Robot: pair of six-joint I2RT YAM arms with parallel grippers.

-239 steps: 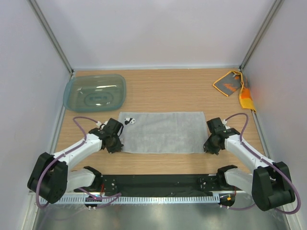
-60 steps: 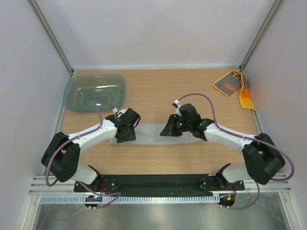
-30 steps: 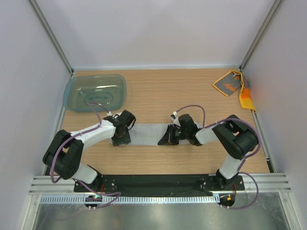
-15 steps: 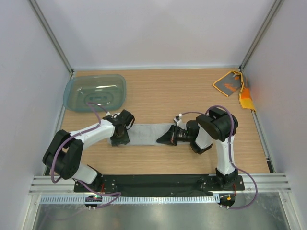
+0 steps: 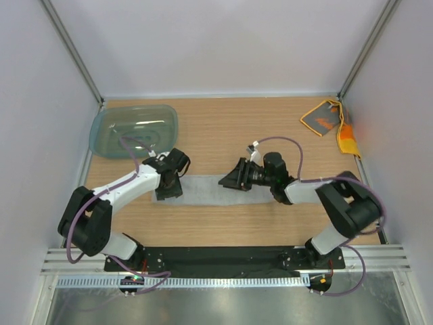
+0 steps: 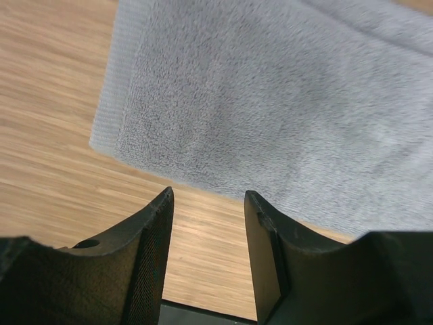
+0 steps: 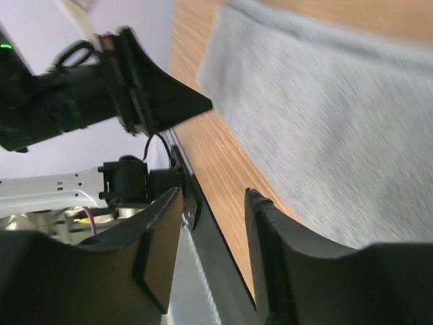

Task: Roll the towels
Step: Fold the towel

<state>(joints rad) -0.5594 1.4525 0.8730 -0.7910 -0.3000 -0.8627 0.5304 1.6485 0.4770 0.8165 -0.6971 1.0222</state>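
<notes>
The grey towel (image 5: 203, 191) lay as a long thin strip across the middle of the table (image 5: 230, 139). A few seconds before, it had been spread out flat and wide. The left gripper (image 5: 168, 191) sat at the strip's left end, about where it was a moment ago. Its fingers (image 6: 152, 230) were a little apart, with only wood between them, and held nothing. The right gripper (image 5: 223, 181) pointed left over the middle of the strip. Its arm had been lower a moment before; now its elbow was higher and further out to the right. Its fingers were apart too and held nothing. The orange towel (image 5: 323, 119) stayed at the upper right and the teal tub (image 5: 133, 130) at the upper left.
</notes>
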